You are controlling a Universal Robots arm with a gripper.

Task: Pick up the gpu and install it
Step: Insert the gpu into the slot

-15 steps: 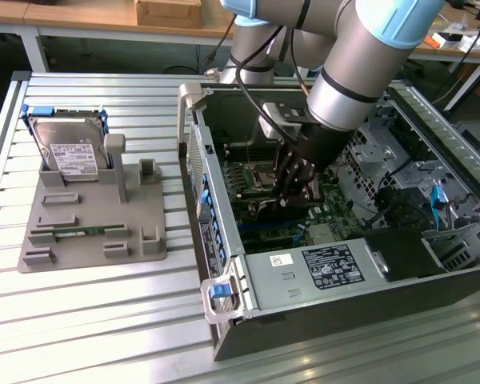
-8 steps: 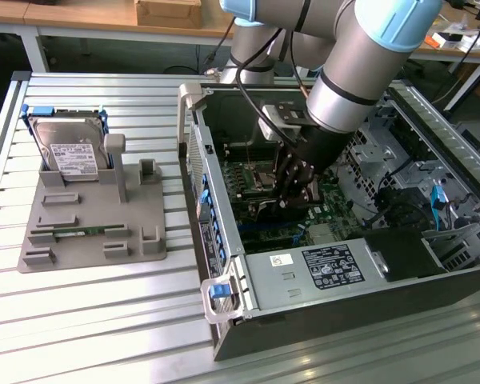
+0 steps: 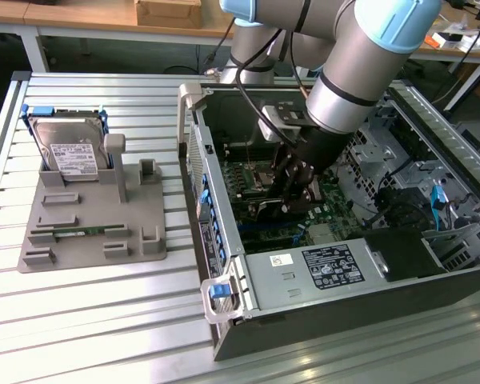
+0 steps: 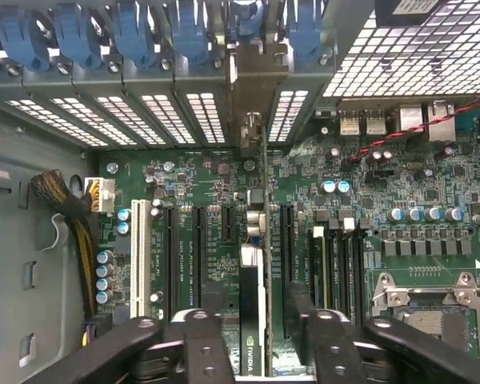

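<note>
The gpu [image 4: 254, 312] stands on edge in a slot of the green motherboard [image 4: 368, 240], seen edge-on as a thin black card. Its metal bracket [image 4: 252, 104] sits in the row of rear slot openings. My gripper [image 4: 256, 352] straddles the card from above, with a black finger [image 4: 200, 344] on one side and the other finger [image 4: 324, 344] on the far side. A small gap shows between each finger and the card, so the jaws stand open around it. In the exterior view the gripper [image 3: 292, 188] reaches down inside the open computer case [image 3: 224, 240].
A grey fixture [image 3: 96, 240] on the exterior view's left carries a silver hard drive [image 3: 68, 152] and a green memory stick [image 3: 72, 234]. Inside the case are blue slot latches [image 4: 136, 36], a cable bundle [image 4: 68, 212], the CPU socket [image 4: 432, 312] and drive cages [image 3: 432, 184].
</note>
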